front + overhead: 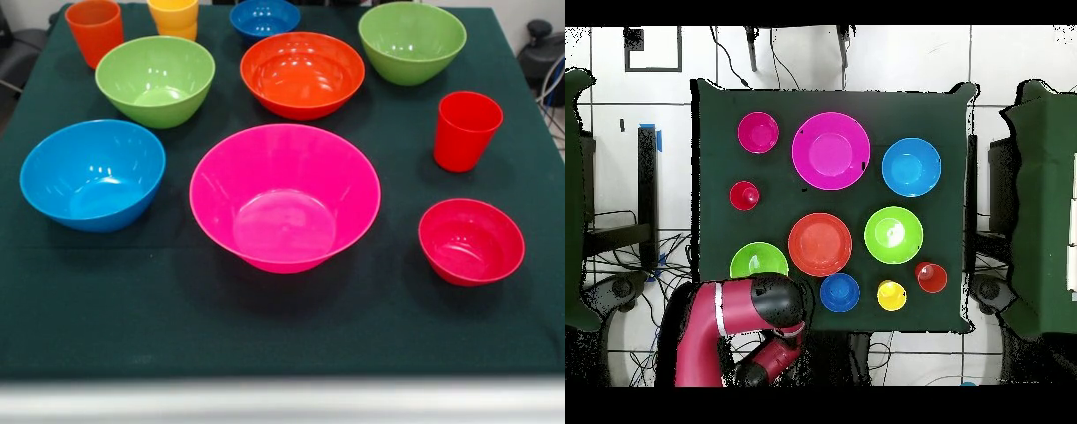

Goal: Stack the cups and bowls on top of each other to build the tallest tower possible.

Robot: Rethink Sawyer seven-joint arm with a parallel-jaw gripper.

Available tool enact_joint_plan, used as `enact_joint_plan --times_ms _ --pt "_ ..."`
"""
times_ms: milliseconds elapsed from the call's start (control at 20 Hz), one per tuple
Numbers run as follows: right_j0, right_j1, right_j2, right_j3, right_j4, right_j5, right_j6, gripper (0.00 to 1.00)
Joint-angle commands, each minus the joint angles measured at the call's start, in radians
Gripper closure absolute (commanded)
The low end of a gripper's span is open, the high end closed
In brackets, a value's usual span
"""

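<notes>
Bowls [285, 198] and cups [466, 131] — glossy, upright, all unstacked — hand's state impossible to tell.

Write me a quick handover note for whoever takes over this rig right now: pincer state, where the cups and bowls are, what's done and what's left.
Pincer: not in view; only the arm shows, drawn back at the table's base edge, partly over one lime green bowl.
Front view: large pink bowl centre, sky blue bowl left of it, small red bowl and red cup on the right. Behind: second lime green bowl, orange bowl. Far edge: orange cup, yellow cup, small dark blue bowl.
Done: nothing stacked; every piece stands apart, open side up.
Left: the whole tower.
</notes>
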Motion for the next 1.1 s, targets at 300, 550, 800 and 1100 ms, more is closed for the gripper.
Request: enact_joint_plan --times_ms 300,550,800,1100 --pt "-0.127 -0.012 0.071 -0.054 0.023 0.624 -0.201 0.00" --pt "-0.158 -0.008 0.060 -0.076 -0.039 0.665 -0.227 0.00" --pt "-0.198 -0.005 0.057 -0.100 -0.085 0.698 -0.267 0.00" --pt "-0.250 0.013 0.049 -0.146 -0.140 0.716 -0.309 0.00"
